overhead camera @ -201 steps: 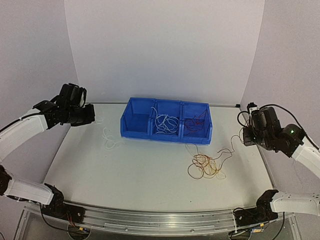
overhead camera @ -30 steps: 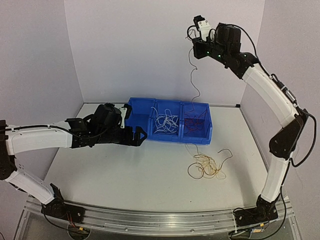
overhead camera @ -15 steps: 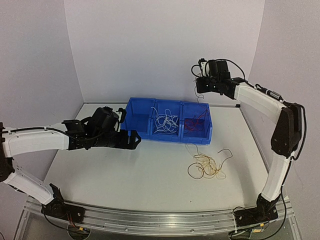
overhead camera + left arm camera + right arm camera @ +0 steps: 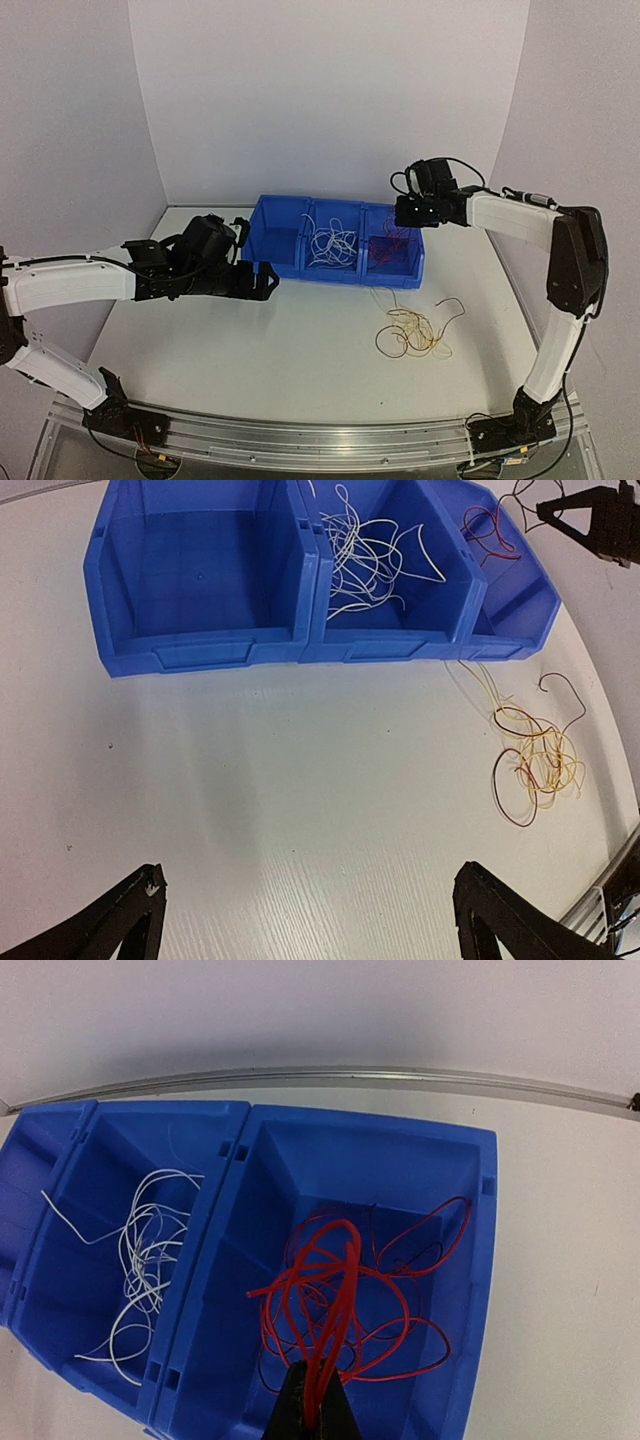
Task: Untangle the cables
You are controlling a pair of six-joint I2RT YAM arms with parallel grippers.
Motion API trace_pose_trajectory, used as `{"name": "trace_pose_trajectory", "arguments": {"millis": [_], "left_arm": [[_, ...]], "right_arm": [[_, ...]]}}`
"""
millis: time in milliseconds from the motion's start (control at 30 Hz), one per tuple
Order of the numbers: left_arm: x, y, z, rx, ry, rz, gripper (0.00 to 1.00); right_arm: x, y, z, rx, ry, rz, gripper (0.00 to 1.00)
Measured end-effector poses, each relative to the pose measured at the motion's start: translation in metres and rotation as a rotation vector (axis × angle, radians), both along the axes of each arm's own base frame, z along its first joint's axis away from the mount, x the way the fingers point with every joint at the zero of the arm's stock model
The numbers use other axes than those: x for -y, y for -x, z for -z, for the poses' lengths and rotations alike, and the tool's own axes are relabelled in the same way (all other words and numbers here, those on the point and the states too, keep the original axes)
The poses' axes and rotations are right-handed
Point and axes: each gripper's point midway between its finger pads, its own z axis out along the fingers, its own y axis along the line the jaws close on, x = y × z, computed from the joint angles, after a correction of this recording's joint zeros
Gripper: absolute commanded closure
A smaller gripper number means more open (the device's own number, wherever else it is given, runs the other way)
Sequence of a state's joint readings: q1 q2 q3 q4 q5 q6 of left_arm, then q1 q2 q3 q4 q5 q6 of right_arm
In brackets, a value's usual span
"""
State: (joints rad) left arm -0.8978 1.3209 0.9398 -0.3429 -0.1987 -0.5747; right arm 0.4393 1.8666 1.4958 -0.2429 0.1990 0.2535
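Looks like the right gripper (image 4: 318, 1402) is pinching a red cable (image 4: 335, 1280) into the bin's (image 4: 486, 1210) right compartment, left gripper (image 4: 308, 920) gaping wide; next I'd guess release, then the leftover tangle (image 4: 412, 335).

The white table (image 4: 250, 350) carries a blue three-compartment bin (image 4: 335, 272) at its 12 o'clock side, near the back wall. At 5 o'clock from the bin, a loose tangle of yellow and dark red cables (image 4: 412, 335) lies flat on the tabletop, with thin strands trailing toward the bin's front.
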Motion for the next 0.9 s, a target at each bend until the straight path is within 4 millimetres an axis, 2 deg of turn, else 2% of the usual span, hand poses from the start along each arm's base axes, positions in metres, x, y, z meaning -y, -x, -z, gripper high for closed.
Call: {"name": "trace_pose_trajectory", "arguments": {"millis": [333, 633, 800, 900], "left_arm": [[0.0, 0.0, 0.0, 0.0, 0.0, 0.0, 0.0], [0.0, 0.0, 0.0, 0.0, 0.002, -0.002, 0.0], [0.0, 0.0, 0.001, -0.001, 0.002, -0.002, 0.0], [-0.001, 0.001, 0.004, -0.005, -0.003, -0.001, 0.0]], "right_arm": [[-0.004, 0.006, 0.018, -0.093, -0.081, 0.048, 1.0], [-0.008, 0.007, 0.065, -0.224, -0.055, 0.06, 1.0], [-0.011, 0.01, 0.078, -0.273, -0.044, 0.042, 0.84], [-0.015, 0.012, 0.075, -0.288, -0.048, 0.02, 0.74]]}}
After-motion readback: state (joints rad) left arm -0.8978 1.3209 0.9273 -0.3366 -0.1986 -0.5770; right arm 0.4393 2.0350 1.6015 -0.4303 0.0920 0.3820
